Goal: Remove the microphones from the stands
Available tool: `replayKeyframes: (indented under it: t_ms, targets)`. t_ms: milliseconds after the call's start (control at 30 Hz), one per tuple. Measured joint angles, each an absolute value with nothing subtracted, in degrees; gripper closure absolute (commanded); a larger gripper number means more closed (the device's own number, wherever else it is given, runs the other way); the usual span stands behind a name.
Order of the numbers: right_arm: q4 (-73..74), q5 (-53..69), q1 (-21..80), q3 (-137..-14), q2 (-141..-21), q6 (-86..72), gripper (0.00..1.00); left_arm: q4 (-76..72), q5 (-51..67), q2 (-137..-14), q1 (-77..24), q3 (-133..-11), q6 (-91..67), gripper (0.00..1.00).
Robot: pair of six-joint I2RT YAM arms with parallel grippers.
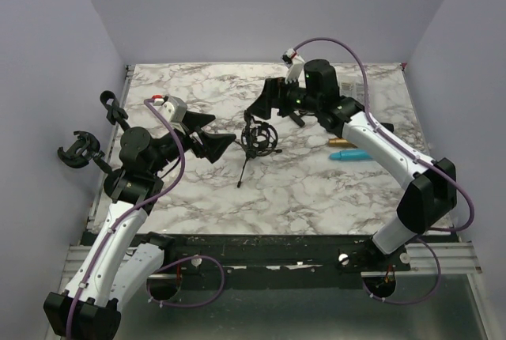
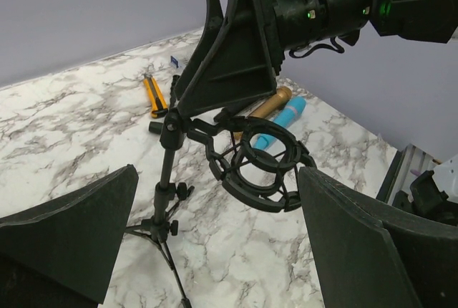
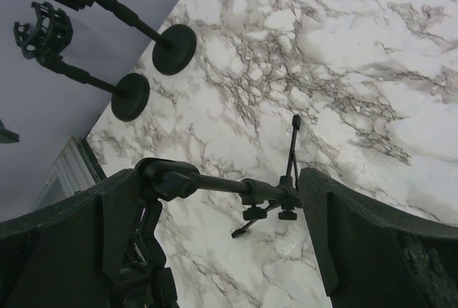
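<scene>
A small black tripod stand (image 1: 247, 168) with a ring-shaped shock mount (image 1: 260, 138) stands mid-table. The mount (image 2: 257, 166) looks empty in the left wrist view. A gold microphone (image 1: 341, 143) and a blue one (image 1: 349, 155) lie on the table to its right, also in the left wrist view (image 2: 270, 102) (image 2: 285, 117). My left gripper (image 1: 212, 136) is open just left of the mount, its fingers (image 2: 358, 243) wide apart and holding nothing. My right gripper (image 1: 267, 103) is open over the stand top, and the stand pole (image 3: 222, 185) lies between its fingers (image 3: 372, 236).
Two other black stands with round bases (image 3: 175, 49) (image 3: 131, 97) stand at the table's left edge (image 1: 79, 150). An orange utility knife (image 2: 152, 95) lies at the back. The marble table (image 1: 316, 198) is enclosed by lilac walls.
</scene>
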State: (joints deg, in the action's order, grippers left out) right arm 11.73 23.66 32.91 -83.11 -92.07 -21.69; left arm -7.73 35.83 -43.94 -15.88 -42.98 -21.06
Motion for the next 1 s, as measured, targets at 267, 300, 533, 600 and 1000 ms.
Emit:
replayKeyframes:
  t_ms: [267,300,533,600,1000]
  targets:
    - [9.23,21.91,32.91,-74.83,-92.66,-22.02,0.01,-8.08,35.86,-43.94,-15.88,-42.94,-21.08,0.03]
    - [9.26,21.85,32.91,-74.02,-93.14,-22.04,0.01,-8.08,35.86,-43.94,-15.88,-42.94,-21.08,0.03]
    - [8.05,21.8,32.91,-72.69,-94.7,-23.4,0.01,-8.1,35.88,-43.99,-15.88,-42.94,-21.12,0.03]
    - [8.25,21.8,32.91,-72.82,-94.65,-23.77,0.01,-8.08,35.88,-44.14,-15.88,-42.94,-21.17,0.03]
    - [9.74,16.21,32.93,-71.35,-81.32,-29.15,0.0,-7.53,35.81,-45.74,-15.88,-42.94,-21.28,0.04]
